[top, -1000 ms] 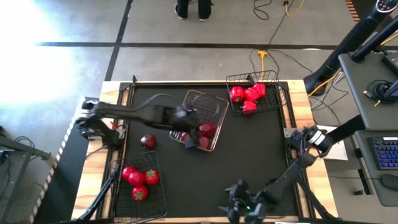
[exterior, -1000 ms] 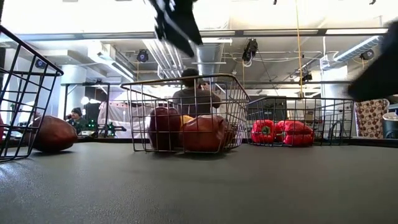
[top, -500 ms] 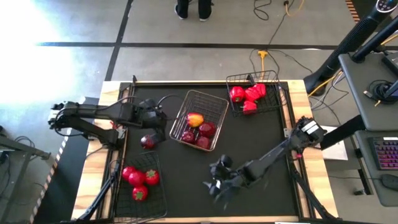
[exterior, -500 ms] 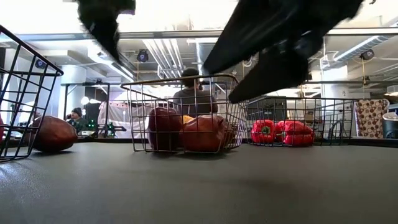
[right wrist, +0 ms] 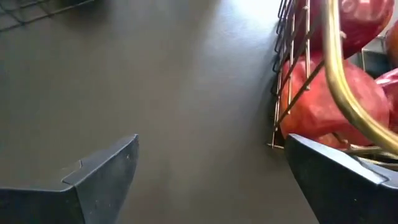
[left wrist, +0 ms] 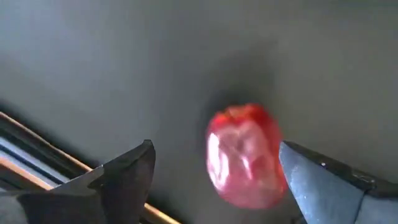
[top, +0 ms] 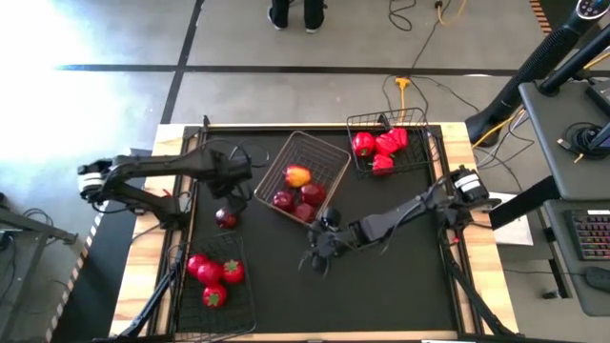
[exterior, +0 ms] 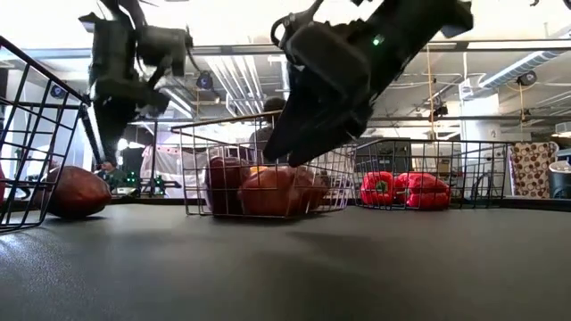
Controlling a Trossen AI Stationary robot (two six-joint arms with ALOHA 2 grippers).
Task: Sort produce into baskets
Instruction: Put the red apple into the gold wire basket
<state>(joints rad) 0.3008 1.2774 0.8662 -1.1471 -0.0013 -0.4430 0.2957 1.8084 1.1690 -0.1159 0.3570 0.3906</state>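
Note:
A dark red apple (top: 226, 217) lies loose on the black mat at the left; it also shows in the low view (exterior: 76, 192). My left gripper (top: 232, 191) hangs open above it, a finger on either side of the apple (left wrist: 245, 165) without touching. The silvery basket (top: 329, 152) at the middle holds dark red apples and one yellow-red apple (top: 297, 176). My right gripper (top: 317, 255) is open just off the basket's near corner (right wrist: 277, 143). A black basket (top: 419, 119) at the far right holds red peppers (top: 381, 148). Another black basket (top: 243, 305) at the near left holds tomatoes (top: 212, 274). My right gripper has one finger (right wrist: 336, 180) close under the silvery basket's near corner (right wrist: 277, 143); I cannot tell whether it touches the wire. It comes level from the middle of the table's right side. My left gripper touches nothing.
Bare black mat (top: 381, 276) spreads over the table's near right part. A raised rail (top: 195, 191) runs along the mat's left edge, close to the loose apple. A person (top: 295, 11) stands beyond the far edge.
My left gripper has gone from over the silvery basket toward the table's left, to above the loose apple; the yellow-red apple now lies in the basket. My right gripper has swung from the near edge toward the basket. The basket has slid a little leftward and turned.

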